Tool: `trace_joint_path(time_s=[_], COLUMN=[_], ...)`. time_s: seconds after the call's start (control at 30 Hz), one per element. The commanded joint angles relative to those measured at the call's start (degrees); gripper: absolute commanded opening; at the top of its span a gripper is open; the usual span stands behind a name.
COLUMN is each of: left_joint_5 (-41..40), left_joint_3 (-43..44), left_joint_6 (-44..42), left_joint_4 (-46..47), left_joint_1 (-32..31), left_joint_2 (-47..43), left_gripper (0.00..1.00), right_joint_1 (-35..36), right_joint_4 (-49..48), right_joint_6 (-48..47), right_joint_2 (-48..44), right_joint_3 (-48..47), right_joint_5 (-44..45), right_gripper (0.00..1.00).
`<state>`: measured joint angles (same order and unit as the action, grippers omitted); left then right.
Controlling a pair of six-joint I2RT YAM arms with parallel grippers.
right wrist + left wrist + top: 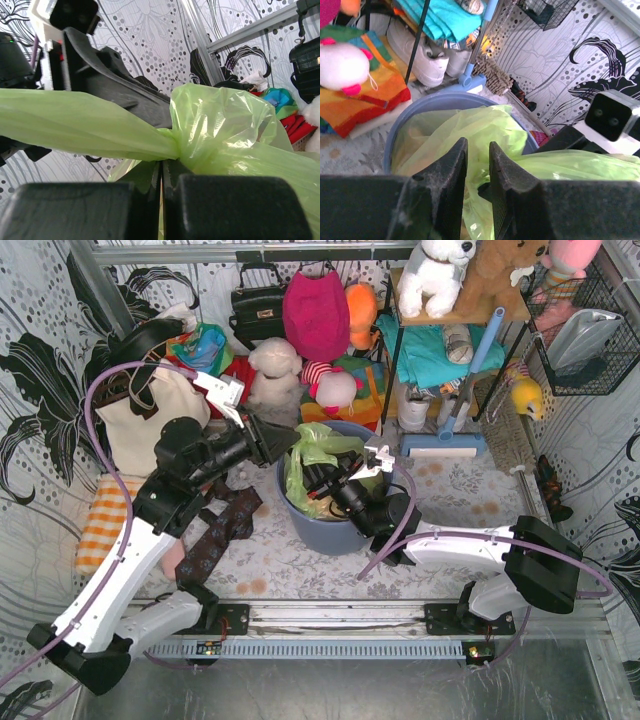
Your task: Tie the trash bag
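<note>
The lime-green trash bag [325,445] sits in the blue-grey round bin [335,535] at the table's middle. Its top is gathered into a twisted neck [175,145], with a taut strip [75,122] running left. My left gripper [290,445] reaches in from the left. Its jaws [477,145] stand almost together, with green plastic [485,122] in the narrow gap. My right gripper [312,476] comes in from the right over the bin. In the right wrist view it [161,167] is shut on thin bag plastic just under the neck. The bin's rim [420,102] shows below the bag.
Dark patterned cloth [225,525] and an orange checked cloth [100,520] lie left of the bin. A cream tote [150,420], black handbag [258,305], magenta bag [315,310] and plush toys stand behind. A shelf with a blue brush [445,445] and a wire basket [585,335] are right.
</note>
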<state>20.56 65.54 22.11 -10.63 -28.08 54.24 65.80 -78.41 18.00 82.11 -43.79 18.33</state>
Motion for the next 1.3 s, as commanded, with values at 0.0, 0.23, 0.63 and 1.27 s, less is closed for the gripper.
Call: trace_joint_path(time_s=[0.0,0.23,0.63,1.27], left_joint_5=[0.3,2.4,7.5,8.0], left_joint_3=[2.6,2.3,2.7,2.0], left_joint_6=[3.3,4.0,7.6,6.7], left_joint_4=[-1.4,-2.9,-3.6,-7.3], left_joint_1=[1.0,2.2,4.2,5.0], left_joint_2=[0.4,0.2,-0.7,0.3], left_gripper=[0.32,0.32,0.37,0.39], right_joint_1=[-0.3,-0.3,-0.3,-0.3], right_joint_4=[-1.3,-1.5,-1.3,-1.7], right_joint_6=[0.9,0.9,1.1,1.4], right_joint_2=[-1.6,-1.6,-1.4,-1.0], right_joint_3=[0.1,0.1,-0.1,-0.7], right_joint_5=[-1.1,-0.8,-0.5,-0.7], right_gripper=[0.0,0.0,0.0,0.0])
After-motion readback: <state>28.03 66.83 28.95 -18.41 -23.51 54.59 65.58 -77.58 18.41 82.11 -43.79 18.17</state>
